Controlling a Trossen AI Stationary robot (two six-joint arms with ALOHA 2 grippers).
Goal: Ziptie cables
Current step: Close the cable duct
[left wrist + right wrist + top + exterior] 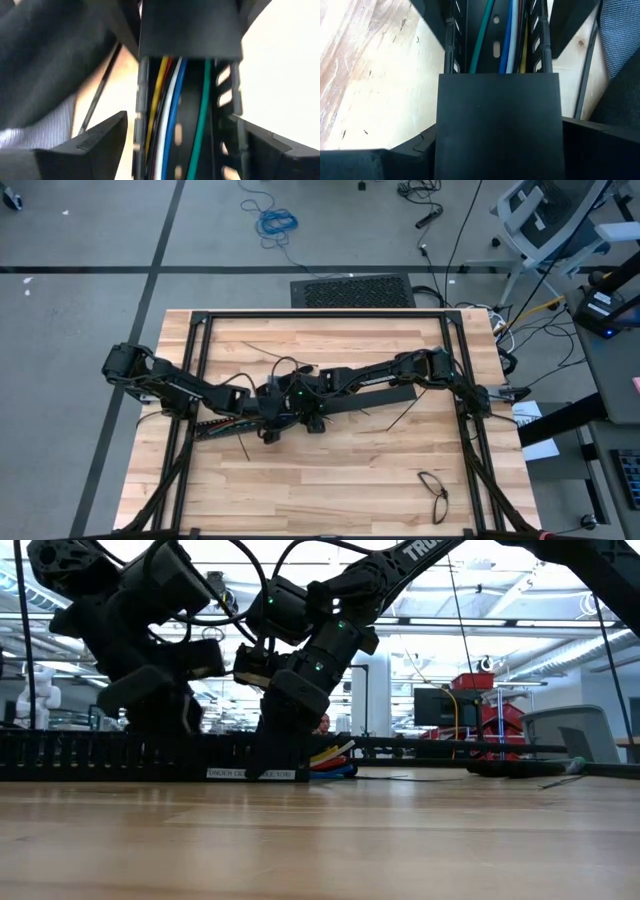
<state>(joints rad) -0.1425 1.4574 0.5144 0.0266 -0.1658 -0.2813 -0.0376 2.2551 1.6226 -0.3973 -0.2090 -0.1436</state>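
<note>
The thin coloured cables (pixel 170 125) (yellow, white, blue, green) lie lengthwise in the long black slotted bar (pixel 345 402), mid-table. The left gripper (pixel 175 145) and right gripper (pixel 497 145) meet there from opposite ends, fingers apart, straddling the bar. Pale wooden tabletop (pixel 330 480); workshop beyond.

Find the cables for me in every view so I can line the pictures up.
High view: partly hidden under both grippers at table centre.
Low view: cables, a coloured bunch low at centre, right of the nearer gripper.
Left wrist view: cables run down the middle inside the slotted bar.
Right wrist view: cables at top centre, in the same bar.
Shared landmark: the slotted bar.
</note>
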